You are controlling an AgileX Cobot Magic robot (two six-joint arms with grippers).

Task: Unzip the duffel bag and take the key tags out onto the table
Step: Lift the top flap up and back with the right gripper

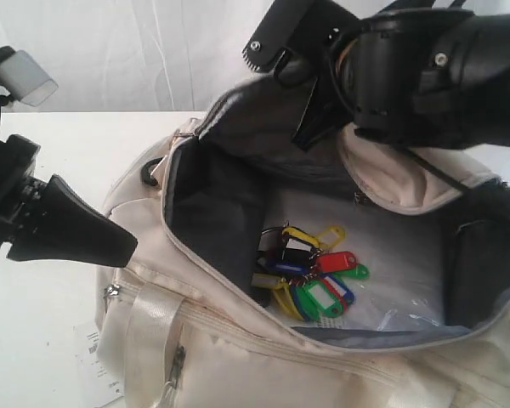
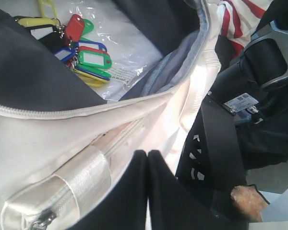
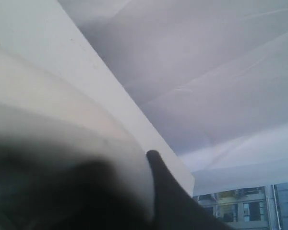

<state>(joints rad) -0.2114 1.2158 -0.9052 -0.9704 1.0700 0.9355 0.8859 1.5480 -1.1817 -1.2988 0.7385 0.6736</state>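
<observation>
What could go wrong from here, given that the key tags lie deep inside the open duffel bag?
The key tags rest on a clear plastic packet, so a grab might drag the packet out too. The soft flap of the duffel bag stands raised behind them; if it sags, it may cover the tags.

A crinkled clear plastic packet (image 1: 391, 255), a white barcode label (image 1: 93, 361), white sheeting (image 1: 153, 51) hanging behind

Cream bag (image 1: 238, 357) on white tabletop (image 1: 59, 161), unzipped, gaping wide. Coloured key tags (image 1: 310, 272) bunched inside, centre floor.
</observation>
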